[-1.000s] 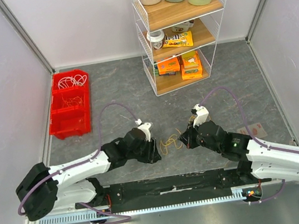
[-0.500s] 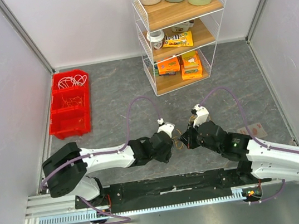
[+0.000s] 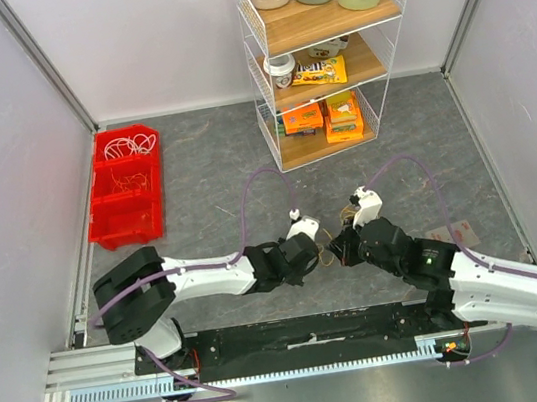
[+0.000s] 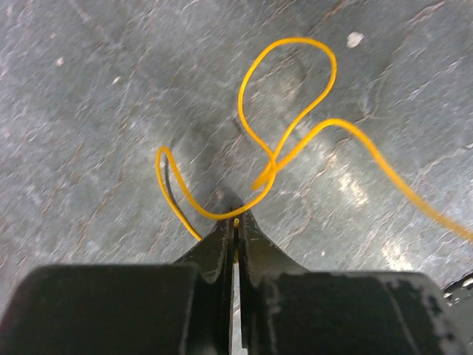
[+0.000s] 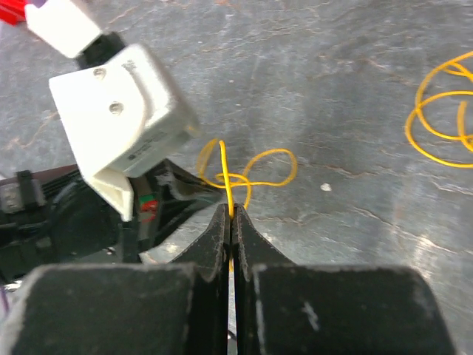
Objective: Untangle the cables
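Your left pincer (image 4: pixel 235 222), farther left a second ago, now closed on the yellow cable (image 4: pixel 295 140), facing your right pincer (image 5: pixel 230 214), still clamped on the same cable.

Both arms low, reaching inward; L hand (image 4: pixel 235 220) & R hand (image 5: pixel 230 214) pinched shut, tips close

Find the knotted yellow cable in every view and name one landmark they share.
Top external: yellow cable, low centre, between the left hand and right hand.
Left wrist: loops across the centre, pinched by the left hand at the bottom.
Right wrist: small knot at centre, just above the right hand.
Shared landmark: the left hand, beside the knot in every view.
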Controlling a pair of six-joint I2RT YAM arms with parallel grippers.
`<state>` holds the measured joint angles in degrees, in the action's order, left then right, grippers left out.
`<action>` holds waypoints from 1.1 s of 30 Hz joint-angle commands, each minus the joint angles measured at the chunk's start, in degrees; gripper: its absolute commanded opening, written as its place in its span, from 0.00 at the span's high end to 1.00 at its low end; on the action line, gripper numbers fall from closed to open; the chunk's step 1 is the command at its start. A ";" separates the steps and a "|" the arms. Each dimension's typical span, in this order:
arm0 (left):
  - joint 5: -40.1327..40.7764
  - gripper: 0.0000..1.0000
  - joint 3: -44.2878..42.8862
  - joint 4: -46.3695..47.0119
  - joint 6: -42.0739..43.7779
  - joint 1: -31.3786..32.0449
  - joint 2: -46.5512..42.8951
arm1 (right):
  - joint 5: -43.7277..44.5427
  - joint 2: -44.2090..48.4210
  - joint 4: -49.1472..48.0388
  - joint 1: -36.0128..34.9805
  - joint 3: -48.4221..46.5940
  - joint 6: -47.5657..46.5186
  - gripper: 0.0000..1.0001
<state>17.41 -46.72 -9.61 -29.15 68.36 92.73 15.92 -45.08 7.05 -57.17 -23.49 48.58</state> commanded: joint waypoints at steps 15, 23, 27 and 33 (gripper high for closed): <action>39.09 0.98 -0.73 -34.08 -7.69 0.20 -59.56 | 55.17 35.75 35.93 -0.14 -21.68 -1.64 1.00; 39.46 0.98 -2.94 -24.41 4.01 0.20 -72.25 | 49.22 34.99 36.63 -0.14 -22.13 -2.35 1.00; 40.42 0.98 -3.73 -27.03 2.70 0.20 -69.53 | 46.30 29.80 36.02 -0.14 -21.25 -1.47 1.00; 34.29 0.98 -2.50 -25.20 3.05 0.11 -67.16 | 38.94 24.36 30.05 -0.14 -18.80 -5.42 1.00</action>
<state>53.17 -48.88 -36.34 -28.32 68.79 23.40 59.51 -16.58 41.36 -57.52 -43.79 45.93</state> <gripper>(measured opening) 0.032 0.010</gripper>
